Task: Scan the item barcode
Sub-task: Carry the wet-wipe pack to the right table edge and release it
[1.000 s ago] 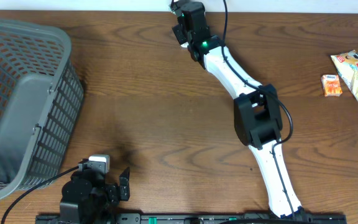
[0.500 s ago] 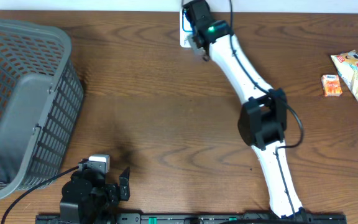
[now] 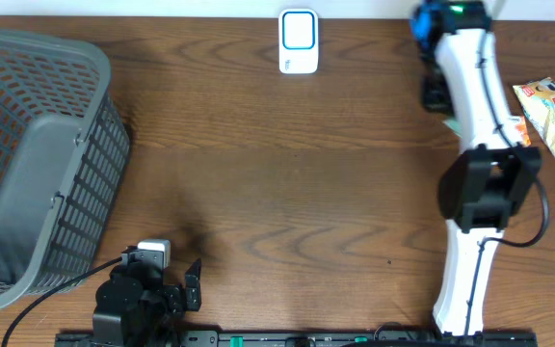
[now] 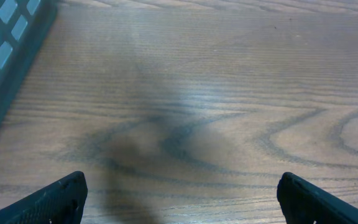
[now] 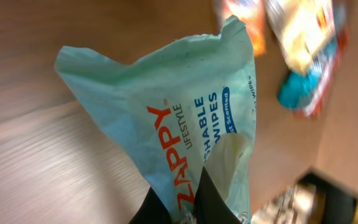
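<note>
Pale green wipes pack [image 5: 166, 106] sits pinched at its lower end between your right fingers [image 5: 211, 202], which are closed on it. The rest of the pack stands out beyond the fingertips, printed face toward the wrist camera. Seen from overhead, that arm reaches to the far edge of the worktop [image 3: 287, 193], right of the white scanner [image 3: 299, 40]. Your left fingers [image 4: 55, 199] are spread wide over bare wood at the near edge, beside the grey basket [image 3: 27, 164]. You have one wipes pack, one scanner, one basket, and three loose packets [image 3: 552, 116] at the right edge.
</note>
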Robot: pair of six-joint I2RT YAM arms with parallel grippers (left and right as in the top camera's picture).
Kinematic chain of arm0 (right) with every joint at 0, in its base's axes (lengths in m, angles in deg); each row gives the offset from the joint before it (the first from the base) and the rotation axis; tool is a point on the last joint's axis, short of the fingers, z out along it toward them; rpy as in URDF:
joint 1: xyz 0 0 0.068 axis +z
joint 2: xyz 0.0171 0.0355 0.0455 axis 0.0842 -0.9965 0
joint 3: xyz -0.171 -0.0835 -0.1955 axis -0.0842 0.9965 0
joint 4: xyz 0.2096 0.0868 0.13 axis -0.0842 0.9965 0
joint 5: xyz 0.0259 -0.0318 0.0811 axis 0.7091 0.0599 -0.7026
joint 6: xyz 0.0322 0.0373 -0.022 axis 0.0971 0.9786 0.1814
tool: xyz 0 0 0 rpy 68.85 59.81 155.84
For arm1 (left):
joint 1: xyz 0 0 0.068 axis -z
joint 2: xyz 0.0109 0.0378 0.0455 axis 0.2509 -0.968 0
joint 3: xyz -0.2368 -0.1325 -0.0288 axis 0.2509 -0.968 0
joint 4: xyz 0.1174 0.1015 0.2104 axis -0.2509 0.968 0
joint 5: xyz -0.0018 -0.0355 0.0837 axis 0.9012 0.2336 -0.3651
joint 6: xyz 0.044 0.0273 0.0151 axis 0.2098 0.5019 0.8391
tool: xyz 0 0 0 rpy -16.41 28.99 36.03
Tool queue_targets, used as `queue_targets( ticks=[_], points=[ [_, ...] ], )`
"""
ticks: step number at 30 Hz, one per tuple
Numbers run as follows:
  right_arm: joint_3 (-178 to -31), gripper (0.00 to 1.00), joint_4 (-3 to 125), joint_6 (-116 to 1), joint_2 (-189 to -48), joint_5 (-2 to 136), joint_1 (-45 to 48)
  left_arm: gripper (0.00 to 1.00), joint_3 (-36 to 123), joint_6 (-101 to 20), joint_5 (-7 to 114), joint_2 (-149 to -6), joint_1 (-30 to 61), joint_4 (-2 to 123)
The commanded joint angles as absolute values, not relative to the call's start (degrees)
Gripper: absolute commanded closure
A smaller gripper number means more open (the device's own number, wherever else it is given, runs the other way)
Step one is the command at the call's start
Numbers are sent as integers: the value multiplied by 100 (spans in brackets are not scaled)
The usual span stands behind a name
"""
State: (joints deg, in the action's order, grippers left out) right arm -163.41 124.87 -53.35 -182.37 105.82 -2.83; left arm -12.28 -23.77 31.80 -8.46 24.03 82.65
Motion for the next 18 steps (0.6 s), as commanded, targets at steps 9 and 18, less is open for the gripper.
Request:
queue_targets(
  ticks=[9,18],
  points=[
    [-14787,99,11637,-3565,-18224,11653,-1653,2,-1204,-2342,3254,-837,2423,8276],
    [-14605,45,10955,-3676,-18146,11686,-2333,2,-1204,-2342,3254,-837,2423,8276]
  ],
)
